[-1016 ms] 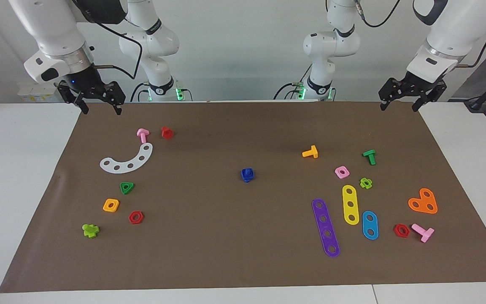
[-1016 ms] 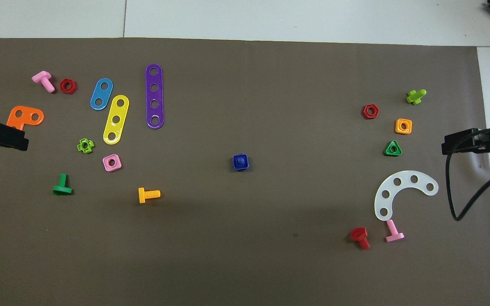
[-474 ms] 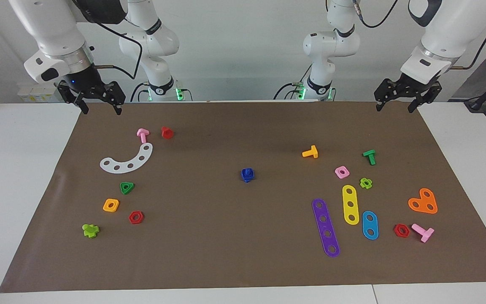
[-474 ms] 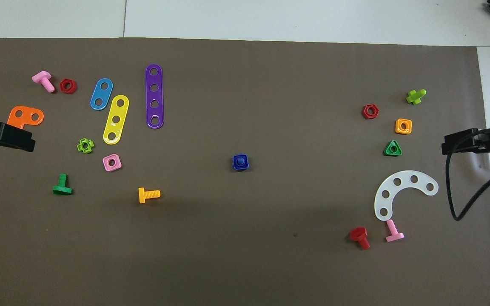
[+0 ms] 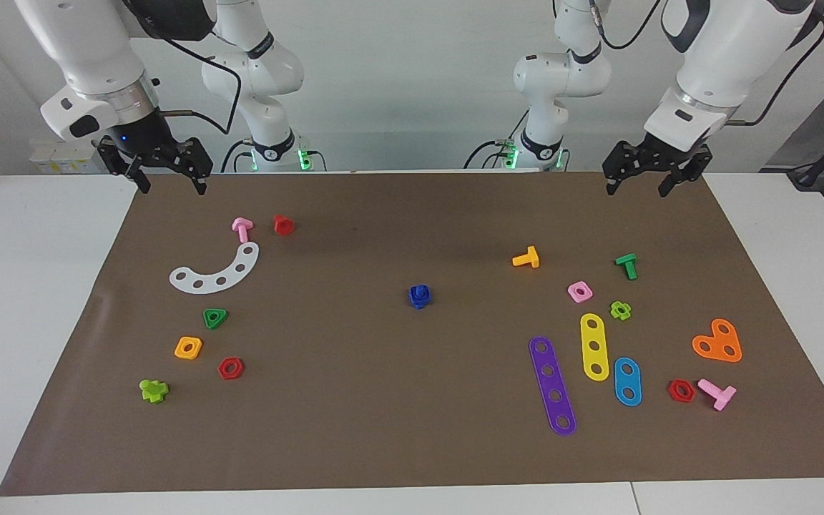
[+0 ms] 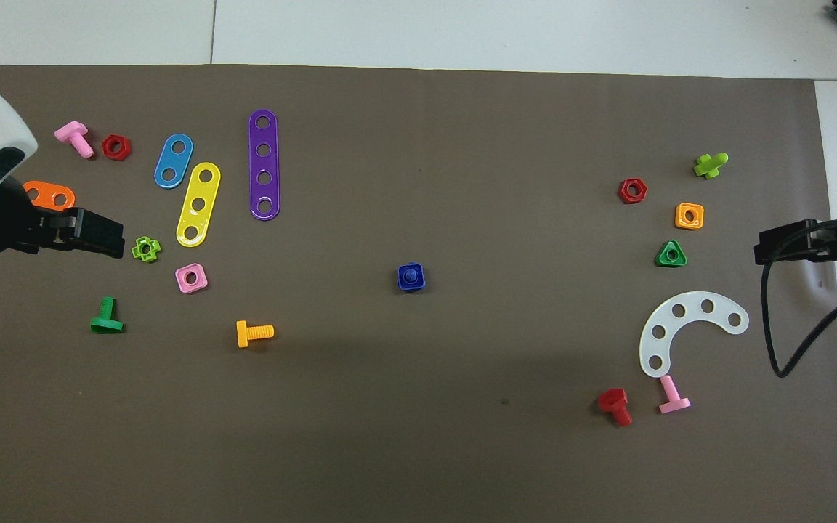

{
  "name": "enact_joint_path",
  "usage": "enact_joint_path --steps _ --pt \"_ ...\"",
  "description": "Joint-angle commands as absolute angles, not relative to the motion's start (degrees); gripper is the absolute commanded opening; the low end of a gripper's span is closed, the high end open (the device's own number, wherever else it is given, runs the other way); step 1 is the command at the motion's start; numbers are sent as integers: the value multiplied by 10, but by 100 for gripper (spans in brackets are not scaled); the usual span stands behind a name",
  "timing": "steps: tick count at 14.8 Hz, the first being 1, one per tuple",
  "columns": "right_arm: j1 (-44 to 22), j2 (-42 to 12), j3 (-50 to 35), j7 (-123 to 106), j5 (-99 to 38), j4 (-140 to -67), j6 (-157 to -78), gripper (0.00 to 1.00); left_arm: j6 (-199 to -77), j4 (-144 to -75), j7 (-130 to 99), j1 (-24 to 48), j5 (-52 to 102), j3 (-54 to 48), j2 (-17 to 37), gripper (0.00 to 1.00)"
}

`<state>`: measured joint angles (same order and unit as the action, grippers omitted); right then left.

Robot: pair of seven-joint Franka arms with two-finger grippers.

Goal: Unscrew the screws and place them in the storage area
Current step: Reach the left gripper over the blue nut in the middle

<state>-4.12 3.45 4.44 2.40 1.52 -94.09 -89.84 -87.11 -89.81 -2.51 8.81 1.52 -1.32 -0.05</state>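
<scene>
Facing view: blue screw (image 5: 420, 295) upright with nut at frame centre, well apart from both, left gripper (image 5: 634, 184) upper right, open and empty, probably slightly nearer than right gripper (image 5: 167, 184) upper left, waiting, also open, empty.

Bright, even light; soft shadows

matt brown mat (image 5: 383, 400), seemingly glossy plastic screws (image 5: 420, 295)
</scene>
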Motion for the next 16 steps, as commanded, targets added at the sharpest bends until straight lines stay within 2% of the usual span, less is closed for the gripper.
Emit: enact_joint_path --steps 1,3,7,12,16 --pt "-41 42 46 11 13 -943 -890 100 -889 -925 -42 134 19 -6 -10 97" --pt "-41 42 46 11 13 -943 -890 100 -906 -939 -64 165 20 -6 -6 91" --pt "-40 42 46 11 13 -943 -890 100 -964 -980 -141 231 19 -6 -1 91" --pt "-41 42 46 11 13 -943 -890 100 -1072 -999 -259 316 19 -6 67 92" --pt "-41 42 46 11 13 -943 -890 100 -1156 -1034 -325 351 19 -5 85 91"
